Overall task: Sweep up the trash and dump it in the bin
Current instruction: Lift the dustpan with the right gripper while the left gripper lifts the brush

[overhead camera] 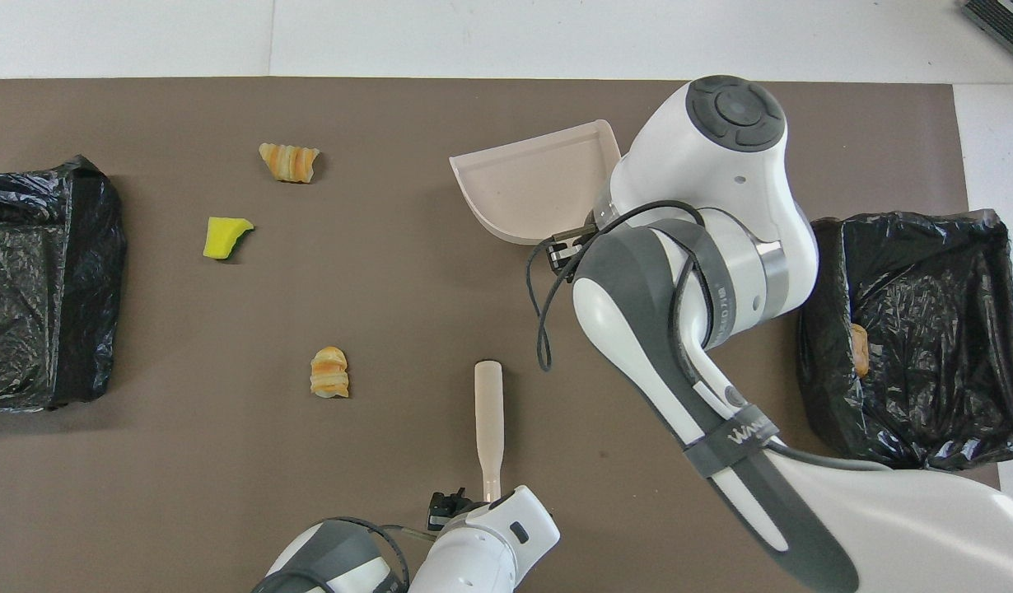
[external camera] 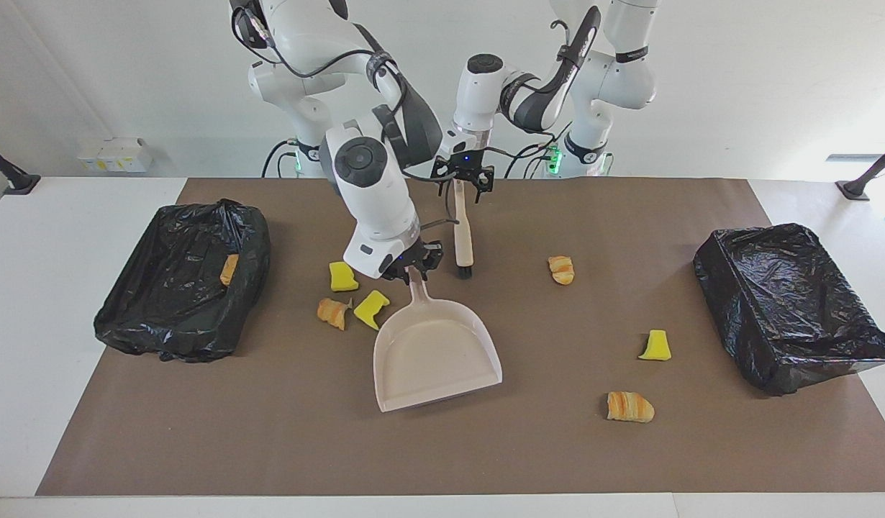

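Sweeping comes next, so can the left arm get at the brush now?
Probably yes: the left gripper, open, is at the brush handle's end, and the right gripper holds the dustpan clear of it.

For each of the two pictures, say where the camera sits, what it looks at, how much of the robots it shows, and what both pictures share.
Facing view: high across the table, looking at the robots; both arms show mostly, cut off at the top edge, right gripper on the dustpan handle, left gripper at the brush.
Overhead view: above the robots' end, looking steeply down; the right arm's forearm and wrist, and the left arm's wrist show.
Shared: dustpan, brush, both lined bins, and three trash pieces, among them one yellow foam chunk.
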Controlling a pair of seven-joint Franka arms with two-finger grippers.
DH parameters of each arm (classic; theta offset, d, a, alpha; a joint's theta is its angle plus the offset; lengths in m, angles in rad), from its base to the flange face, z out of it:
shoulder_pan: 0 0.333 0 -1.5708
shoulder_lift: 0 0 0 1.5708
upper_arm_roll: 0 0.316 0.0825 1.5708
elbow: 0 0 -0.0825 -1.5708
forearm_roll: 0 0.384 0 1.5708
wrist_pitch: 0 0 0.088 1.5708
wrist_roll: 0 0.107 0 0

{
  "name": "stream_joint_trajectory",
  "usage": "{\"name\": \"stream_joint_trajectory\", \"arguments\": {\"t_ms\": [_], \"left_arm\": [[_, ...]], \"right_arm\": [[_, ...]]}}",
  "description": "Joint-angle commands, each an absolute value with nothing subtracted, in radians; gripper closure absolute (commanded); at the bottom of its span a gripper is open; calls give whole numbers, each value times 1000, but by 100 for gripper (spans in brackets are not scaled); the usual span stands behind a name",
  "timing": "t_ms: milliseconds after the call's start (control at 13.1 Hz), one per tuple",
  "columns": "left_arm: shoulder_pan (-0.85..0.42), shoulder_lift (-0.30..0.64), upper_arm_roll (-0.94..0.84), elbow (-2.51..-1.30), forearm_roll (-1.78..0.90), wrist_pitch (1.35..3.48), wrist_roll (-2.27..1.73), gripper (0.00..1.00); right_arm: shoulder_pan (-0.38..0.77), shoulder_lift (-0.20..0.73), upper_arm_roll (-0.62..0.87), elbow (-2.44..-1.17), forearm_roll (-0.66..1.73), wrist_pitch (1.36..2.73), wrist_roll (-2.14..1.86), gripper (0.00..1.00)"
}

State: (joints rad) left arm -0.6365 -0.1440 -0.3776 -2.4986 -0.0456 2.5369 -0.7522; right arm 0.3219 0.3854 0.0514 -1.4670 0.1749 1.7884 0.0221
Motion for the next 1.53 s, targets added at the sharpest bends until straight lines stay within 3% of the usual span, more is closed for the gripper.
{"name": "stream_joint_trajectory", "arguments": {"t_ms": [0, 229, 535, 688, 841, 1147, 1453], "left_arm": [[-647, -130, -376, -2490, -38, 2540, -773, 0], [-672, -123, -377, -2490, -38, 2540, -830, 9], [-677, -123, -377, -2490, -38, 2528, -848, 33], [-675, -123, -377, -2490, -40, 2523, -847, 62], [-666, -121, -376, -2490, -40, 2522, -839, 100], [-595, -132, -370, -2484, -38, 2475, -831, 100], [-480, -144, -367, -2332, -37, 2176, -754, 100]], "right_arm": [[250, 344, 58, -1493, 195, 1708, -253, 100], [233, 313, 54, -1534, 138, 1611, -501, 100], [232, 265, 55, -1617, 9, 1612, -788, 100], [230, 264, 55, -1623, -15, 1631, -869, 100], [218, 261, 55, -1647, -31, 1690, -954, 100], [215, 209, 55, -1770, -63, 1827, -1035, 100], [215, 199, 55, -1796, -67, 1864, -1068, 100]]}}
